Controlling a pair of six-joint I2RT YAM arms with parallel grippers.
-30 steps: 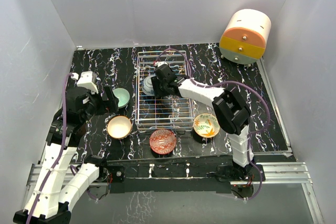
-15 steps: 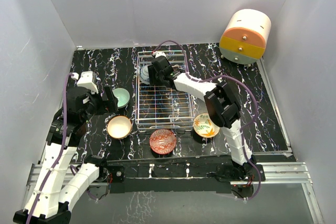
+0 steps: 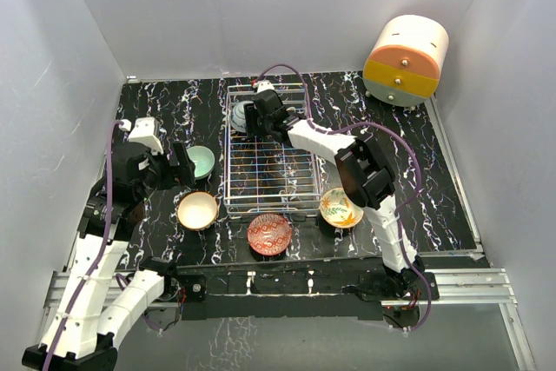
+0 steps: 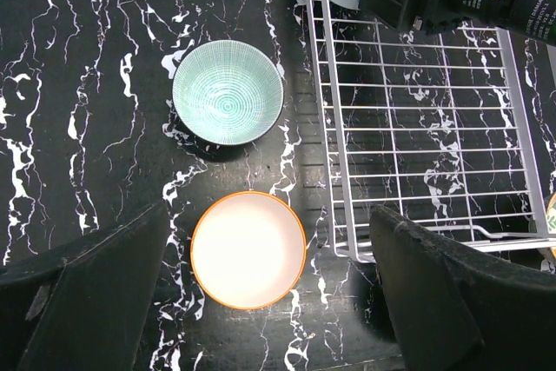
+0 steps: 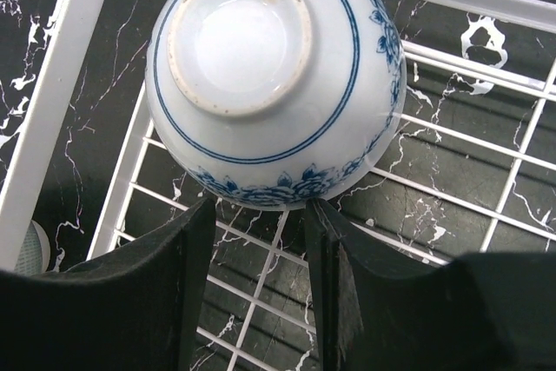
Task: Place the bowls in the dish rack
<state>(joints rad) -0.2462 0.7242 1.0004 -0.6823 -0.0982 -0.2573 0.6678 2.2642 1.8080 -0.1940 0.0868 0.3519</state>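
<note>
Five bowls, one dish rack [image 3: 261,182], two arms. One bowl, the blue-white bowl [image 5: 269,76], is at the rack's far left corner, tipped with its foot up. Its rim is just by the part-open jaws of the right gripper [image 3: 252,117]; I cannot tell whether it rests on the wires. Four bowls sit upright on the table [image 3: 391,154]: the mint bowl [image 3: 201,161] and the cream bowl [image 3: 198,210] left of the rack, the red bowl [image 3: 269,234] just near of it, and the leafy bowl [image 3: 340,208] by its near right corner. The left gripper [image 4: 268,215] hangs above the two left bowls, jaws spread wide, grasping nothing.

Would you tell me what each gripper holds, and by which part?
The right gripper holds nothing, its jaws part open by the blue-and-white bowl's rim; the left gripper holds nothing.
</note>
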